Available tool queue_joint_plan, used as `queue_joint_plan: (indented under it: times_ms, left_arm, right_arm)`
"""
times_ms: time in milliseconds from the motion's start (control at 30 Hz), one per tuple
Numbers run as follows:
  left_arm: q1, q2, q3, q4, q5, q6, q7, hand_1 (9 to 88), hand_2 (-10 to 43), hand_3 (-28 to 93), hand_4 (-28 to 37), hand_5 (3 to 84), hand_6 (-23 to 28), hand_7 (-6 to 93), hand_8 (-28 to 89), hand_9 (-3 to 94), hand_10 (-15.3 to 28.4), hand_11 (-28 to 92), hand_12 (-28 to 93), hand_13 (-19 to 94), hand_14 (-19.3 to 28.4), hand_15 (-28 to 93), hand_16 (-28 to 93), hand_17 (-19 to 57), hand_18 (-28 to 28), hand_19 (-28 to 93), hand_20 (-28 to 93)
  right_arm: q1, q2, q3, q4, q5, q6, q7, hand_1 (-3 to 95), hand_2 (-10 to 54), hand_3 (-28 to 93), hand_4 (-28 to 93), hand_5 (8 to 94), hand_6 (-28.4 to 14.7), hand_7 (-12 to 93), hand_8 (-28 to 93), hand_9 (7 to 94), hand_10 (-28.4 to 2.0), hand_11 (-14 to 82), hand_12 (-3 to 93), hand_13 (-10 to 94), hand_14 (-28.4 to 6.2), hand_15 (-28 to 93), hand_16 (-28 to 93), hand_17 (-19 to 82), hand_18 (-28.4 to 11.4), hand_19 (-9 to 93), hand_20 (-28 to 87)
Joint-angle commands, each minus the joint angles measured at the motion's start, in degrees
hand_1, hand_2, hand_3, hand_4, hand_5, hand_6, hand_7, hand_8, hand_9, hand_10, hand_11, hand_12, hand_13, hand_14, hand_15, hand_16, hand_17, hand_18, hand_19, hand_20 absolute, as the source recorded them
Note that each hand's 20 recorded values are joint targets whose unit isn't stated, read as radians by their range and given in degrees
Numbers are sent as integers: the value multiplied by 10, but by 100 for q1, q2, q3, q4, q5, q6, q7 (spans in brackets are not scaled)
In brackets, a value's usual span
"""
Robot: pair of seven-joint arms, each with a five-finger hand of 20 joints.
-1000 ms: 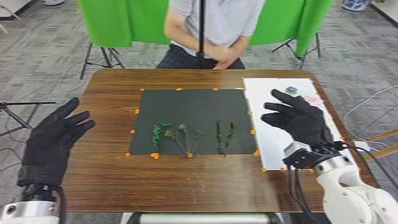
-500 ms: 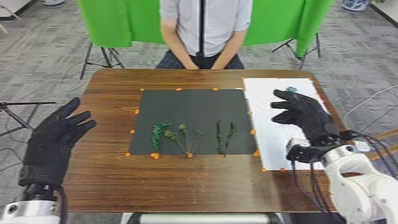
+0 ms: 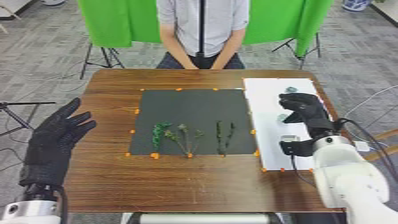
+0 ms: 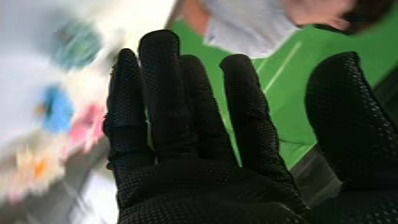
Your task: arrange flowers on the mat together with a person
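In the head view the right hand [image 3: 305, 111] is over the white mat on the table's right side, its fingers toward the far end. In the right wrist view the right hand [image 4: 191, 145] has straight fingers and a thumb held apart, with nothing in it. Beside it there are a teal flower [image 4: 78, 45], a blue flower [image 4: 58, 109], a pink flower [image 4: 87, 126] and a pale flower with an orange centre [image 4: 37, 167]. The left hand [image 3: 58, 131] is open off the dark mat's left side. The dark mat [image 3: 182, 107] bears green stems [image 3: 183, 137] laid side by side.
The brown table [image 3: 187, 187] carries the white mat [image 3: 266, 95], where a teal flower [image 3: 291, 90] lies near the far end. Orange tape pieces mark both mats' edges. A green cloth [image 3: 124, 30] hangs beyond the table.
My right hand has turned and shifted over the white mat, and its arm has swung round. The person's hands have come down together by the far edge. The left hand has kept still.
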Motion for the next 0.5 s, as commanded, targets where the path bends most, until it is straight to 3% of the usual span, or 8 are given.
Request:
queue_joint_plan:
  times_ms: [33,200,333,500]
  left_arm:
    - [-42,3,58,11,27,80,-119,193,78,776,-283,351,73,136,-102,325,195,262,91,220,265,546,-117,-110,208,477,89]
    - [-40,25,60,8,7,93,-119,195,78,777,-283,348,72,138,-102,325,195,264,91,219,265,547,-117,-110,208,477,89]
    - [-33,43,68,7,-16,112,-103,198,78,775,-283,347,72,138,-103,325,193,265,90,219,264,549,-117,-110,208,477,89]
    - [-89,50,74,14,-2,91,-152,200,77,776,-283,347,72,140,-104,324,193,265,89,219,264,548,-118,-110,207,478,88]
  right_arm:
    - [554,349,-576,411,-1935,-294,860,315,5,748,-243,513,-5,174,-124,511,-166,184,146,542,-148,673,78,220,-201,702,177]
    - [887,459,-1007,701,-2835,-737,1448,321,0,746,-247,515,-4,178,-128,519,-168,189,145,551,-141,674,76,228,-201,714,166]
    - [1058,455,-1153,918,-2993,-1211,1542,325,-4,745,-247,520,-5,177,-129,527,-168,192,145,557,-137,672,75,234,-199,723,155]
    - [1140,508,-1315,1093,-3090,-1418,1626,332,-10,741,-247,519,-4,176,-128,529,-168,191,144,560,-135,670,77,235,-198,728,141]
